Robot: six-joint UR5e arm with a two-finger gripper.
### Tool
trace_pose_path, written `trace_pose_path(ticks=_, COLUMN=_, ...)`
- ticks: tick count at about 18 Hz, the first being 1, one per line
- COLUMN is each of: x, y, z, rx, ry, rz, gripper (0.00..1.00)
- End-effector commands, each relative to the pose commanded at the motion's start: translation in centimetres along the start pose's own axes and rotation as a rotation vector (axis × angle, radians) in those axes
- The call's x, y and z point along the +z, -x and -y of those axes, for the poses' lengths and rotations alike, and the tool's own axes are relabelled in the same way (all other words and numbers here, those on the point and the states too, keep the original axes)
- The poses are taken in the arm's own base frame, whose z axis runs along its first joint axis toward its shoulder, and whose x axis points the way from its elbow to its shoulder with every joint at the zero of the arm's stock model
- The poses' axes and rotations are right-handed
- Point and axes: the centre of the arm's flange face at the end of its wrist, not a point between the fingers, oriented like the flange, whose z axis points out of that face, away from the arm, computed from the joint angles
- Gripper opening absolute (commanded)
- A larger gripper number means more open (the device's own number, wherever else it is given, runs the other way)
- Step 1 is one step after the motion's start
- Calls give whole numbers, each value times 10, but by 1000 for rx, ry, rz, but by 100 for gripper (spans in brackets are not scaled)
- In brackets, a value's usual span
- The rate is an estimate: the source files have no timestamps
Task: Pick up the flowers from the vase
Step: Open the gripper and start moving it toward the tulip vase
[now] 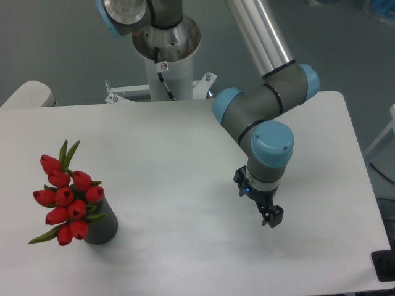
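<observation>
Not started: flowers point(65, 200) sit in vase point(102, 225) nr worktop point(185, 160) front-left corner, hand point(271, 217) well apart, empty, jaws open.

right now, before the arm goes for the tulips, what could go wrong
1. The vase is small and the flowers lean out over its left side, so a sideways pull may tip it or drag it along.
2. The gripper is far to the right, though its jaws are open.
3. Buds are tightly bunched, so a pinch might crush them.

Red flowers point(65, 197) in dark vase point(103, 227)
</observation>
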Motion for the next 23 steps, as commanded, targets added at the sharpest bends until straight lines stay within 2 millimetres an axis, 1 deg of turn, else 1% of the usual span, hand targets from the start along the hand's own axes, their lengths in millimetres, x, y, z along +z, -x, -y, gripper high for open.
trace_pose_path(ticks=4, x=-2, y=2, z=-2, rx=-1, ry=0, rz=3, gripper=100)
trace_pose_path(ticks=6, x=0, y=-1, z=-1, rx=-8, ry=-3, rz=-5, gripper=100)
trace_pose_path(ticks=9, x=-4, y=-8, z=6, rx=-8, ry=-11, rz=-10, gripper=100)
trace_pose_path(ticks=12, x=-10, y=-25, z=10, rx=-2, ry=-18, rz=-17, gripper=100)
trace_pose_path(ticks=16, x=-25, y=-44, z=20, rx=2, ry=-86, rz=-15, gripper=100)
trace_pose_path(ticks=19, x=-26, y=-69, z=24, rx=-43, ry=-165, rz=-40, gripper=100)
trace_pose_path(ticks=22, x=-25, y=-79, z=27, rx=-61, ry=-252, rz=-57, gripper=100)
trace_pose_path(ticks=23, x=-24, y=-92, z=31, rx=-88, ry=-343, rz=-82, gripper=100)
